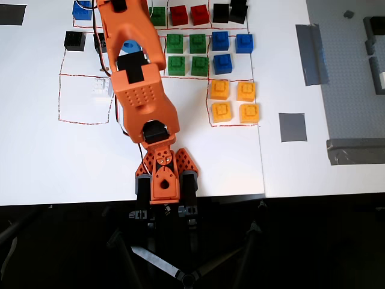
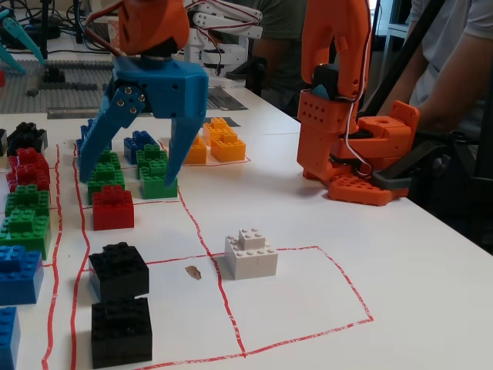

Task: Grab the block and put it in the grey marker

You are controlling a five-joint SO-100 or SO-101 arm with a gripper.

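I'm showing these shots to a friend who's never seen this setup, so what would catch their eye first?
Probably the blue pincer, hanging open above the rows of coloured blocks in the fixed view, right over a red block. Next, the bright orange arm stretching from the table's near edge across the overhead view. Then the lone white block inside a red-outlined square.

Block left of white brick
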